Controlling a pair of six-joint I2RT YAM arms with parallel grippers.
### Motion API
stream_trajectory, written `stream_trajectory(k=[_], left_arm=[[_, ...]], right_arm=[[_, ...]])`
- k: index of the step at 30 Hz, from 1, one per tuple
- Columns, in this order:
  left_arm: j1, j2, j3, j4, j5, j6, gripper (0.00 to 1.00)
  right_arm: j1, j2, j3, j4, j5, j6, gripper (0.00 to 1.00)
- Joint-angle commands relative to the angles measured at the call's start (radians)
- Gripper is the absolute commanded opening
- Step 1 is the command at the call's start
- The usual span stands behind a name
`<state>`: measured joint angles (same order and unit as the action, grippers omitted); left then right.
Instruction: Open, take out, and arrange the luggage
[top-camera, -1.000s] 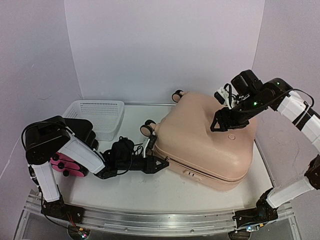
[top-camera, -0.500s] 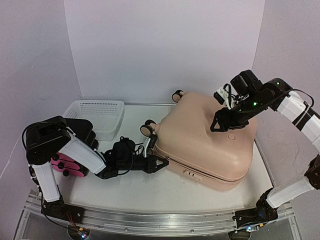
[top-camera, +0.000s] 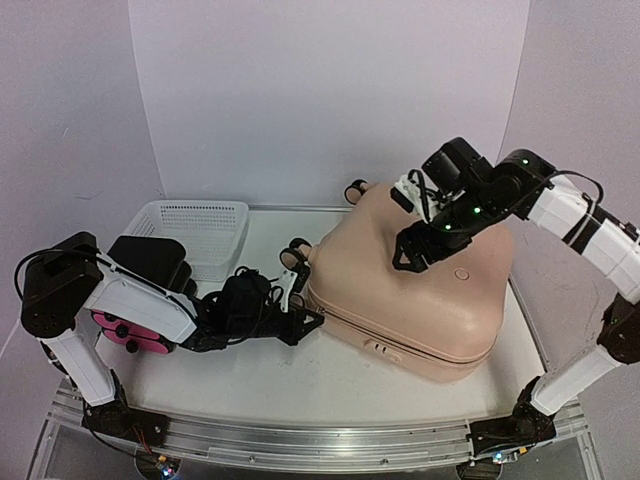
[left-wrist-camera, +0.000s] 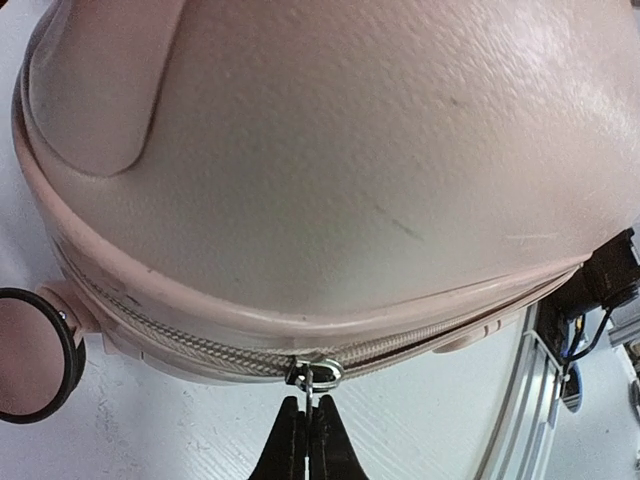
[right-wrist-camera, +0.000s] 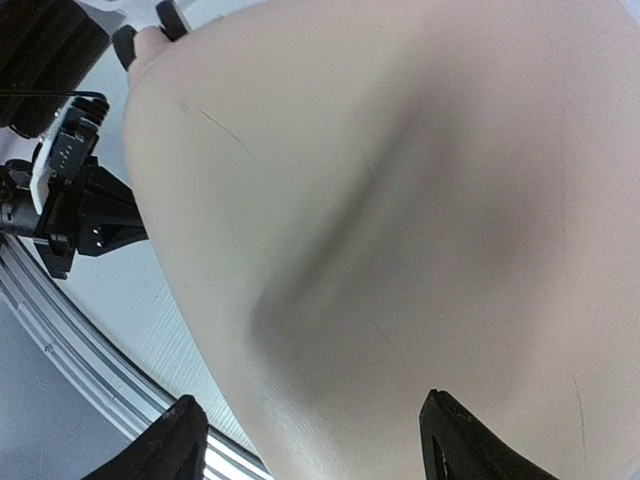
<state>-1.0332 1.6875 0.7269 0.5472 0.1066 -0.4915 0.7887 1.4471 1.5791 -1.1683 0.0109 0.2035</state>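
Note:
The luggage, a beige-pink hard-shell suitcase, lies flat and zipped on the right half of the table, wheels toward the left and back. My left gripper is at its front-left corner, shut on the metal zipper pull hanging from the zipper line. My right gripper hovers over the top shell near its middle, open wide, with only the smooth shell between its fingertips.
A white mesh basket stands at the back left. A stack of small black and pink suitcases sits behind the left arm. The table's metal front rail runs along the near edge; white walls close the back and sides.
My left gripper closed on the zipper pull and the left arm drew back to the left. My right gripper moved left across the shell and opened wider.

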Motion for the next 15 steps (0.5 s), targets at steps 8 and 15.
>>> stream_trajectory(k=[8, 15], left_arm=[[-0.005, -0.046, -0.003, -0.060, -0.121, 0.034, 0.00], [-0.015, -0.021, 0.005, -0.060, -0.110, 0.039, 0.00]], right_arm=[[0.123, 0.437, 0.480, 0.083, 0.067, -0.303, 0.83], [0.153, 0.647, 0.710, 0.052, 0.103, -0.376, 0.78]])
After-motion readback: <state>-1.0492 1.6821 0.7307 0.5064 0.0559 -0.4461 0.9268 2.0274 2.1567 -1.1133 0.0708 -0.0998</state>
